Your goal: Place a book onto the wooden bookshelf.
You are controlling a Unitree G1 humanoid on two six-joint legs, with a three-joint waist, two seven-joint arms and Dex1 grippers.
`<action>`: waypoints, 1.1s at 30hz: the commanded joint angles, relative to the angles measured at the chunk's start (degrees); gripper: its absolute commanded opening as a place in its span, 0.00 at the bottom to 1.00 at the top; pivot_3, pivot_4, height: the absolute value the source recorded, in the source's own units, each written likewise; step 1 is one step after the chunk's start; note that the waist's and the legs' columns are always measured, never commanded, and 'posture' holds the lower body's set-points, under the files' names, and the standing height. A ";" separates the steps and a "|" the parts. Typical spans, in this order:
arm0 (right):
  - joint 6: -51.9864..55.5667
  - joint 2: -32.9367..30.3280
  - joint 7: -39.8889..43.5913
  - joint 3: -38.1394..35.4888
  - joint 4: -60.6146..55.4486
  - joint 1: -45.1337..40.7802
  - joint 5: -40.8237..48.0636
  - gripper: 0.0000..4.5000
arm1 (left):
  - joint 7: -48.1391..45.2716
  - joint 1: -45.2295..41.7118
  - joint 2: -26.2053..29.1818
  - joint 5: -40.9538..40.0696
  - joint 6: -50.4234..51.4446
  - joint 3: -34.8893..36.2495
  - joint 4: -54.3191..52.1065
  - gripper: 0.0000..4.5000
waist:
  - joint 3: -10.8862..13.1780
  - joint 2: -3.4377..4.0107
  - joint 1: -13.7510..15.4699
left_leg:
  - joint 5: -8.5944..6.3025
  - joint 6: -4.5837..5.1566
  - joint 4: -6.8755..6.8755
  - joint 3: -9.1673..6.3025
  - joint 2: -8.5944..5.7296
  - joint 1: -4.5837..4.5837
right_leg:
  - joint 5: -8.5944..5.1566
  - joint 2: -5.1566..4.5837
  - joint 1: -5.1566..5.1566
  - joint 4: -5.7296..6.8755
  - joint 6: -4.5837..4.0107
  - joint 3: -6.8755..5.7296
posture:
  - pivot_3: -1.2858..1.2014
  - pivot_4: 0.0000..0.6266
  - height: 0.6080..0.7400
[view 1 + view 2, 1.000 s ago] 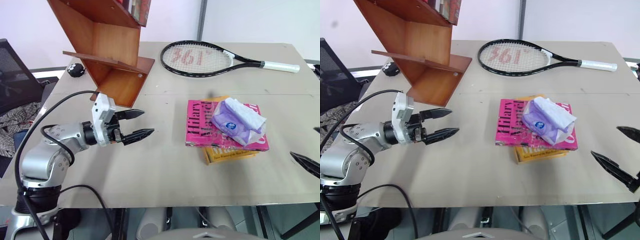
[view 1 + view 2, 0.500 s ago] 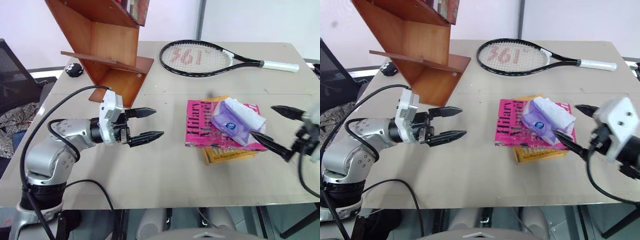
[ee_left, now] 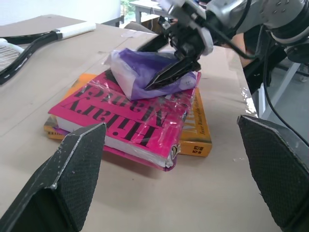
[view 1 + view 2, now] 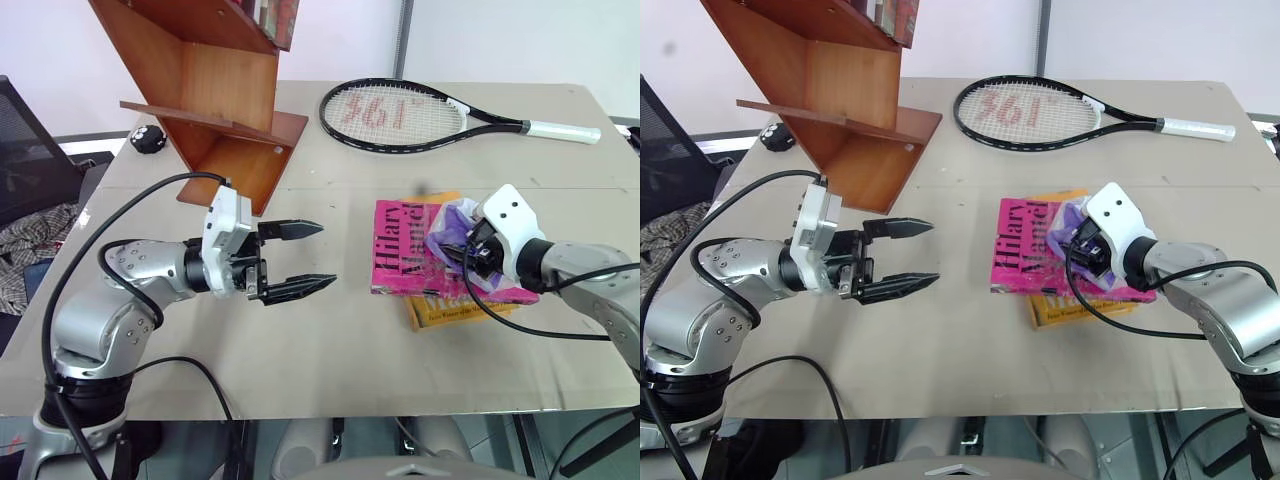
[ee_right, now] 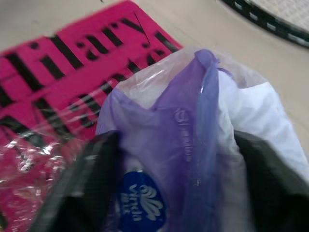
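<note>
The pink book (image 4: pixel 395 262) lies flat at the table's centre right, on top of a yellow-orange book (image 4: pixel 455 310). A purple and white tissue pack (image 4: pixel 447 226) rests on the pink cover. My right gripper (image 4: pixel 462 252) has its fingers on either side of that pack and squeezes it, as the left wrist view shows around the tissue pack (image 3: pixel 140 72). My left gripper (image 4: pixel 326 255) is open and holds nothing. It hovers over the table left of the books, pointing toward them. The wooden bookshelf (image 4: pixel 215 90) stands at the back left.
A tennis racket (image 4: pixel 400 115) lies across the back of the table behind the books. A small black object (image 4: pixel 148 140) sits beside the shelf's foot. A dark chair (image 4: pixel 25 150) stands off the table's left edge. Bare tabletop (image 4: pixel 340 330) lies between my grippers.
My right arm swung in from the table's right edge to the books and closed its fingers on the tissue pack. My left gripper drifted slightly toward the books, still open.
</note>
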 commanded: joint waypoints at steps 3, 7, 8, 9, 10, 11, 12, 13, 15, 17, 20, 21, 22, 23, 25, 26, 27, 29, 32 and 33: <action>0.29 -0.52 1.78 -1.10 0.65 0.08 -2.22 0.14 | 0.96 0.68 -0.03 -0.55 -1.30 1.04 -2.75 1.00 | 0.00 0.00 0.00 | 0.00 0.00 0.00 0.00 0.00 0.03 | 0.00 0.01 0.00 0.05 0.00 0.01 | 0.52 0.24 1.00; 0.11 -0.08 1.55 -7.25 0.17 -0.09 -1.87 0.02 | 1.59 0.82 -0.40 -0.34 -1.87 0.69 -2.91 1.00 | 0.00 0.00 0.08 | 0.00 0.01 0.04 -0.01 0.00 0.03 | 0.00 0.01 0.01 0.13 0.00 0.01 | 0.52 0.24 1.00; 0.12 -1.15 1.20 -10.17 0.64 0.08 -2.59 0.02 | 1.76 0.66 -0.61 -0.34 -1.98 0.65 -2.81 1.00 | 0.00 0.00 0.09 | 0.00 0.01 0.04 -0.01 0.00 0.03 | 0.00 0.01 0.01 0.13 0.00 0.02 | 0.52 0.24 1.00; 0.16 -1.94 1.03 -12.06 0.97 0.24 -3.21 0.02 | 1.89 0.54 -0.76 -0.35 -2.04 0.63 -2.74 1.00 | 0.01 0.00 0.10 | 0.00 0.01 0.05 -0.01 -0.01 0.03 | 0.00 0.00 0.01 0.14 0.00 0.02 | 0.52 0.24 1.00; -0.07 -3.05 0.73 -13.98 1.93 0.57 -4.36 0.02 | 1.98 0.40 -0.93 -0.31 -2.12 0.52 -2.63 1.00 | 0.01 0.00 0.10 | 0.00 0.01 0.05 -0.01 -0.01 0.02 | 0.00 0.00 0.00 0.14 0.00 0.02 | 0.52 0.24 1.00; -0.52 -4.21 0.52 -15.52 3.05 0.94 -5.62 0.02 | 2.02 0.26 -1.09 -0.26 -2.22 0.37 -2.51 1.00 | 0.01 0.00 0.09 | 0.00 0.01 0.05 -0.01 -0.01 0.02 | 0.00 0.00 0.00 0.14 0.00 0.02 | 0.52 0.24 1.00; -2.02 -6.03 -0.79 -16.52 6.30 1.35 -8.75 0.02 | 1.94 -0.10 -1.45 -0.16 -2.48 -0.05 -2.21 1.00 | 0.01 0.00 0.10 | 0.00 0.01 0.05 -0.01 -0.01 0.02 | 0.00 0.01 0.00 0.14 0.00 0.01 | 0.52 0.24 1.00; -3.39 -7.48 -1.97 -16.99 9.22 1.53 -11.53 0.02 | 1.88 -0.47 -1.75 -0.09 -2.69 -0.42 -1.94 1.00 | 0.00 0.00 0.10 | 0.00 0.01 0.04 -0.01 -0.02 0.02 | 0.00 0.01 0.00 0.14 0.00 0.02 | 0.52 0.24 1.00; -5.74 -9.30 -2.96 -16.62 13.53 1.51 -15.34 0.02 | 1.71 -1.07 -2.20 0.04 -3.03 -0.95 -1.51 1.00 | 0.00 0.00 0.02 | 0.00 0.00 0.04 0.02 -0.02 0.02 | 0.00 0.02 0.00 0.13 0.00 0.01 | 0.52 0.24 1.00; -8.60 -8.62 -3.18 -16.03 19.43 -0.15 -17.42 0.02 | 1.59 -2.08 -2.75 0.20 -3.50 -1.58 -0.91 1.00 | 0.00 0.00 -0.15 | 0.01 0.00 0.04 0.06 0.00 0.04 | 0.00 0.05 -0.01 0.15 0.00 0.05 | 0.52 0.24 1.00; -14.03 -6.53 -1.19 -13.28 30.86 -3.64 -19.71 0.02 | 1.61 -3.32 -3.75 0.51 -4.29 -2.14 -0.09 1.00 | 0.01 0.01 -0.81 | 0.01 0.00 0.04 0.13 0.03 0.10 | 0.00 0.13 -0.01 0.22 0.00 0.15 | 0.52 0.24 1.00; -15.68 -5.75 -0.30 -12.60 34.07 -4.37 -20.21 0.02 | 1.56 -3.47 -3.94 0.60 -4.45 -2.27 0.01 1.00 | 0.01 0.01 -1.01 | 0.01 0.00 0.04 0.13 0.03 0.11 | 0.00 0.13 -0.02 0.24 0.00 0.15 | 0.52 0.24 1.00; -17.15 -4.82 -0.03 -12.18 37.17 -4.78 -20.89 0.07 | 1.48 -3.41 -4.05 0.76 -4.66 -2.42 0.01 1.00 | 0.01 0.01 -1.15 | 0.01 0.00 0.04 0.14 0.03 0.13 | 0.00 0.13 -0.01 0.24 0.00 0.16 | 0.52 0.24 1.00; -17.87 -4.23 1.23 -11.54 38.80 -4.71 -21.02 0.14 | 1.33 -3.12 -4.07 1.03 -5.00 -2.57 -0.11 1.00 | 0.01 0.01 -1.24 | 0.01 0.00 0.03 0.14 0.03 0.12 | 0.00 0.13 -0.02 0.25 0.00 0.16 | 0.52 0.24 1.00; -17.79 -3.49 1.98 -11.44 39.00 -4.84 -21.44 0.30 | 1.58 -2.44 -4.07 1.01 -5.16 -2.47 -0.64 1.00 | 0.04 0.06 -1.33 | 0.01 0.00 0.02 0.13 0.05 0.10 | 0.00 0.13 -0.04 0.24 0.00 0.16 | 0.52 0.24 1.00; -17.27 -3.64 2.42 -11.65 38.11 -4.68 -21.55 0.41 | 1.92 -2.10 -4.09 0.78 -5.03 -2.29 -0.97 1.00 | 0.07 0.12 -1.36 | 0.01 0.00 0.02 0.13 0.05 0.07 | 0.00 0.13 -0.06 0.25 0.01 0.17 | 0.52 0.24 1.00; -16.73 -3.99 2.78 -12.04 37.08 -4.30 -21.55 0.52 | 2.29 -1.79 -4.12 0.59 -4.91 -2.12 -1.32 1.00 | 0.09 0.16 -1.37 | 0.01 0.00 0.02 0.14 0.05 0.06 | 0.00 0.12 -0.07 0.25 0.01 0.19 | 0.52 0.24 1.00; -16.62 -4.76 2.11 -13.50 35.37 -3.15 -22.30 0.71 | 2.89 -0.97 -4.20 0.47 -4.89 -1.98 -2.03 1.00 | 0.10 0.16 -1.35 | 0.01 0.00 0.02 0.14 0.05 0.06 | 0.00 0.11 -0.07 0.24 0.02 0.19 | 0.52 0.24 1.00; -15.15 -5.77 1.64 -16.71 31.59 -0.37 -22.56 0.99 | 3.45 0.30 -4.35 0.45 -5.04 -2.01 -3.12 1.00 | 0.10 0.16 -0.96 | 0.01 0.00 0.02 0.11 0.05 0.06 | -0.01 0.11 -0.07 0.23 0.02 0.17 | 0.52 0.24 1.00; -12.71 -5.76 2.68 -18.92 28.70 0.91 -20.87 0.99 | 3.69 0.71 -4.36 0.40 -5.03 -1.92 -3.38 1.00 | 0.10 0.16 -0.69 | 0.01 0.01 0.02 0.11 0.05 0.05 | -0.01 0.10 -0.06 0.23 0.02 0.16 | 0.52 0.24 1.00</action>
